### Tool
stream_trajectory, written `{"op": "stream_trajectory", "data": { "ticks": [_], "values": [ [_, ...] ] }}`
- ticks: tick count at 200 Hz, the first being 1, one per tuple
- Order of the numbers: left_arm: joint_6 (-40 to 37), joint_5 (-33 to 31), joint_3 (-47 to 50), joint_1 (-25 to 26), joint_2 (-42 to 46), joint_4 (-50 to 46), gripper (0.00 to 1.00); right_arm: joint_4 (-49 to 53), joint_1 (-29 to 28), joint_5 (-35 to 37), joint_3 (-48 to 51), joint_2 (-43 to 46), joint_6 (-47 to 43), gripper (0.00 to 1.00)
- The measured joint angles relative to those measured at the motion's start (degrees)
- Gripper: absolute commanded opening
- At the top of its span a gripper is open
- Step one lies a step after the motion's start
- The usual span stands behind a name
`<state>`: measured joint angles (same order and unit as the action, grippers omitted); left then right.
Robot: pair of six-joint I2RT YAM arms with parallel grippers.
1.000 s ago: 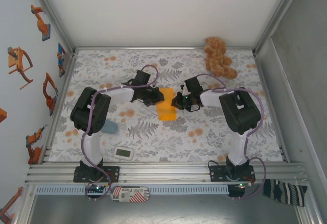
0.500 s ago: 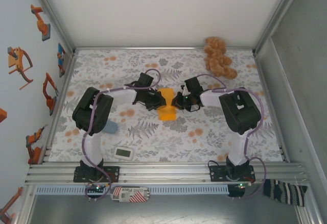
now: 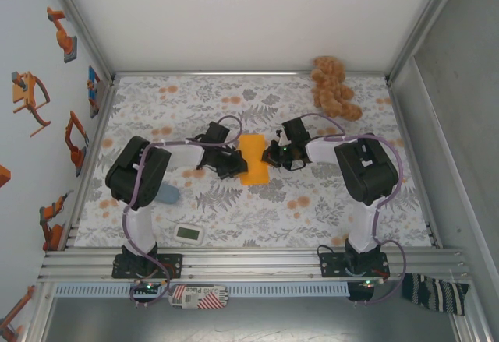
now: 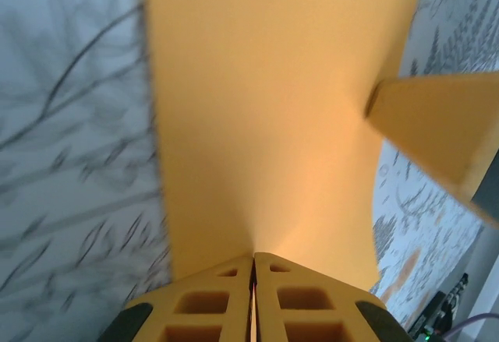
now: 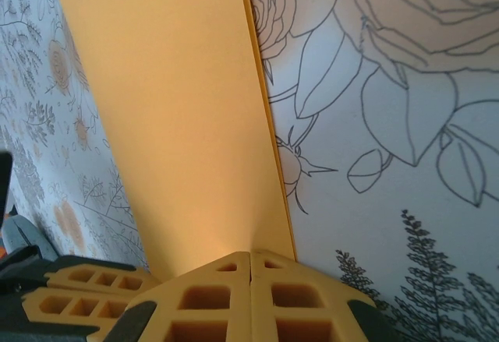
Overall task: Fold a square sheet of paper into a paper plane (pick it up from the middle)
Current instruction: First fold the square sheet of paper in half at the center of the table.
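One square sheet of paper [image 3: 253,159], clamped at opposite edges by left gripper [image 3: 233,163] and right gripper [image 3: 271,155], two in all. One plush toy [image 3: 334,89] well apart.

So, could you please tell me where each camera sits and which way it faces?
Top external: above and behind the arm bases, looking down at the table; both arms show, the left gripper and right gripper flanking the square sheet of paper.
Left wrist: on the left wrist, looking along the nearly shut left gripper at the sheet it pinches.
Right wrist: on the right wrist, looking along the shut right gripper at the sheet it pinches.
Shared: all views show the sheet.
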<state>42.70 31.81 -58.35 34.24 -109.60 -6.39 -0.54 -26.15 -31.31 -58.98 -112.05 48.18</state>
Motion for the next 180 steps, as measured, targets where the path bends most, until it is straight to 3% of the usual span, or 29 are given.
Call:
{"op": "stream_trajectory", "data": {
  "ticks": [47,81,136,180],
  "values": [
    [-1.03,-2.56,4.90,-2.14,7.39,-6.93,0.11,-0.02,0.09,-0.17,0.00,0.00,-0.15,0.00],
    [-0.44,-3.26,4.61,-1.09,10.23,-3.72,0.10,-0.02,0.09,-0.17,0.00,0.00,-0.15,0.00],
    [2.03,-1.99,-2.82,1.97,1.53,1.84,0.10,-0.26,0.11,-0.35,0.11,-0.02,-0.15,0.00],
    [2.03,-1.81,-1.53,2.84,-0.94,1.68,0.09,-0.48,0.20,-0.44,0.26,-0.04,-0.15,0.00]
  ]
}}
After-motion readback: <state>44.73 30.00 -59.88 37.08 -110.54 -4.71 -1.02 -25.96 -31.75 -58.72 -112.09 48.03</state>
